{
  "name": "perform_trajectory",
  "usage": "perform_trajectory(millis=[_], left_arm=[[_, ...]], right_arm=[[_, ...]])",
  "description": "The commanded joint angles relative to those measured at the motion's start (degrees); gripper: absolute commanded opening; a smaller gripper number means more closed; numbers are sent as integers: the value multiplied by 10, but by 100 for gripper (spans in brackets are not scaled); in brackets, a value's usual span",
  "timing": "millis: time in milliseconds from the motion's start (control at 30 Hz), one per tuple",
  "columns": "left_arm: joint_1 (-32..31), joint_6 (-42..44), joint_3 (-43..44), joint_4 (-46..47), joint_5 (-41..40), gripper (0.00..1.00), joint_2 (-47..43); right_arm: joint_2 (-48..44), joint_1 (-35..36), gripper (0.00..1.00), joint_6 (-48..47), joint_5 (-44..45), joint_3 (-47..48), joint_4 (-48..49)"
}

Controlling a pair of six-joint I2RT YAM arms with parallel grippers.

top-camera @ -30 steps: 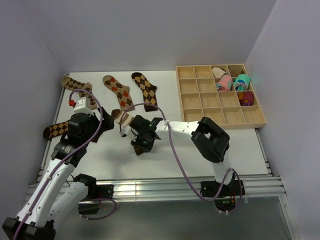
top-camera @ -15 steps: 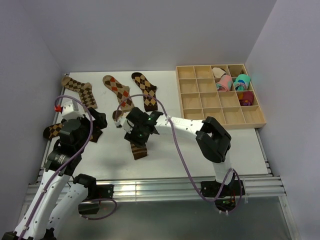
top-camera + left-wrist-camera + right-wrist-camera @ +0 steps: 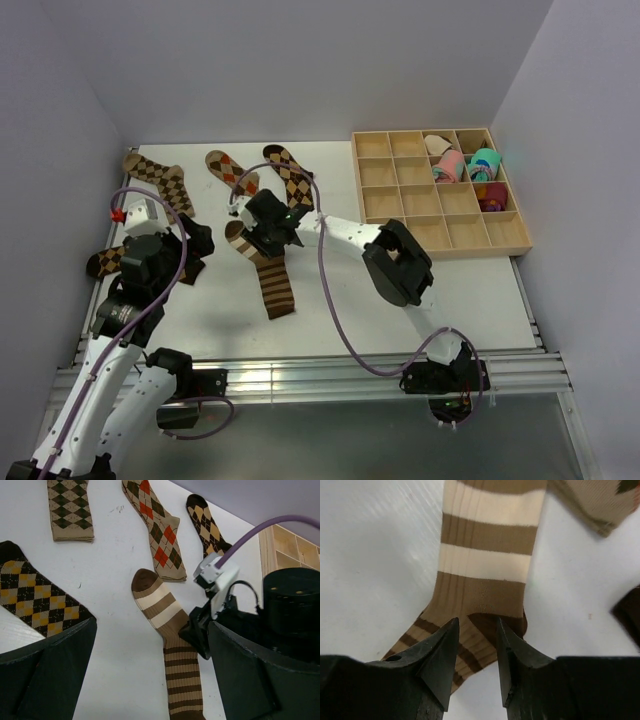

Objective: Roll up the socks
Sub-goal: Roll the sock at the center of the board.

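Observation:
A brown-and-cream striped sock (image 3: 268, 275) (image 3: 172, 630) (image 3: 487, 555) lies flat at mid-table, toe toward the far left. My right gripper (image 3: 263, 230) (image 3: 476, 625) hovers at its heel, jaws a little apart and closed on nothing. It also shows as a black and white head (image 3: 217, 600) in the left wrist view. My left gripper (image 3: 188, 248) (image 3: 150, 650) is wide open to the left of the striped sock, over the end of a black-and-yellow argyle sock (image 3: 103, 262) (image 3: 35, 600). Three argyle socks (image 3: 158, 178) (image 3: 232, 172) (image 3: 288, 170) lie flat along the back.
A wooden compartment tray (image 3: 415, 205) sits at the back right. Rolled pink (image 3: 450, 165) and teal (image 3: 485, 160) bundles fill its far-right cells. Walls close in the left, back and right sides. A purple cable (image 3: 325, 290) loops from the right arm.
The striped sock, partly hidden under my right gripper a second ago, now shows more fully. My right gripper slid toward the far side, up to the heel, and opened. My left gripper pulled back to the left.

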Motion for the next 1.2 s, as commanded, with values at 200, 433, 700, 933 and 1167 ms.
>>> perform_trajectory(millis=[200,433,700,933,1167], left_arm=[[8,1,0,12,23,99,7],[11,4,-1,15,28,99,13],[16,21,-1,25,90,100,40],[16,55,-2,49,191,99,64],[2,59,-1,46,226,99,80]], right_arm=[[35,-11,38,42,38,8,14],[16,-36,36,121,75,-52,1],[-42,-54,38,171,54,-76,5],[-163,-40,43,120,10,-151,54],[-286,-9,43,48,-5,-296,95]])
